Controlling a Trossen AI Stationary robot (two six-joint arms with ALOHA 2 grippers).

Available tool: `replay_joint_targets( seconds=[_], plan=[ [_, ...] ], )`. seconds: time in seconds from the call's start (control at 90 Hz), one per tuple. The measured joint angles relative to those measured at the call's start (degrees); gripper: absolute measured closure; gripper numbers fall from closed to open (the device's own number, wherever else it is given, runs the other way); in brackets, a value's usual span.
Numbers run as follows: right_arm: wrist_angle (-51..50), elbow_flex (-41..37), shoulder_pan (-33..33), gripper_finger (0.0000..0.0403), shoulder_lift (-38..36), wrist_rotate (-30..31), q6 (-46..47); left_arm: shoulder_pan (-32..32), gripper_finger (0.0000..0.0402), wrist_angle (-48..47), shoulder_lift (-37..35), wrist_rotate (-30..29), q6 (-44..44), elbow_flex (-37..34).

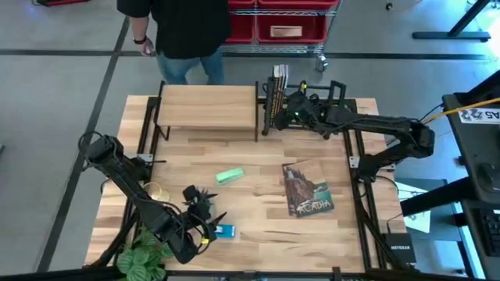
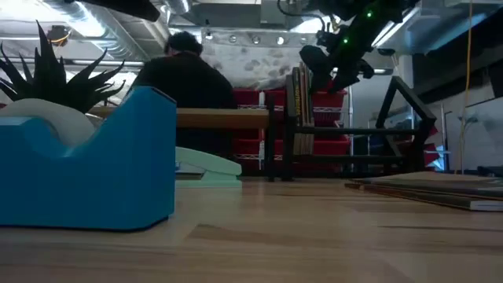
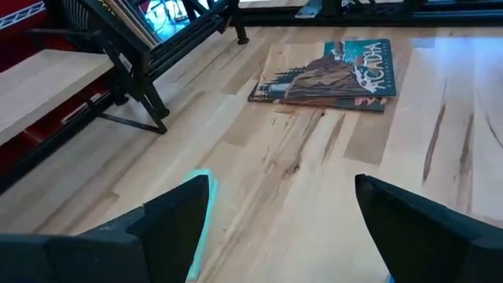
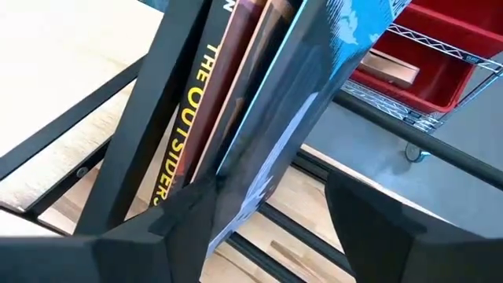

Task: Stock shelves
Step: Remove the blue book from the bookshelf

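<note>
The light wood-topped shelf [image 1: 207,109] stands at the table's far side. Right of it is the black book rack [image 1: 312,105], with a few books [image 1: 277,84] upright at its left end. My right gripper [image 4: 271,212] is open at these books; a blue-covered book [image 4: 322,94] leans beside "The Outsiders" [image 4: 177,134], just ahead of its fingers. An "Acadia" book [image 1: 307,190] lies flat on the table. My left gripper [image 1: 209,212] hangs open near the front edge, over bare wood, next to a blue tape dispenser [image 1: 224,231]. My right gripper has one finger [image 4: 173,232] right at the lower part of the blue-covered book [image 4: 251,196], coming in from the table's right side. I cannot tell whether it touches the book. The other finger stands clear.
A green stapler [image 1: 230,176] lies mid-table. A potted plant [image 1: 144,254] sits at the near left corner. A person [image 1: 183,31] stands beyond the far edge, by a cart with red bins [image 1: 281,23]. Bare wood lies between the stapler and the "Acadia" book.
</note>
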Motion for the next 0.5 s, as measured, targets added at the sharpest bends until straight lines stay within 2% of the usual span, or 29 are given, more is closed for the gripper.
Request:
replay_joint_targets(
  seconds=[0.344, 0.5],
  plan=[
    [-2.22, 0.0, 0.07, 0.0182, -0.02, 5.67, 8.0, 0.02, 0.0093, 0.0, 0.0, 0.0, 0.0, 0.0],
    [-2.41, 0.0, 0.05, 0.0182, -0.02, 5.72, 8.39, 0.02, 0.0093, 0.0, 0.0, 0.0, -0.01, 0.0]
  ],
)
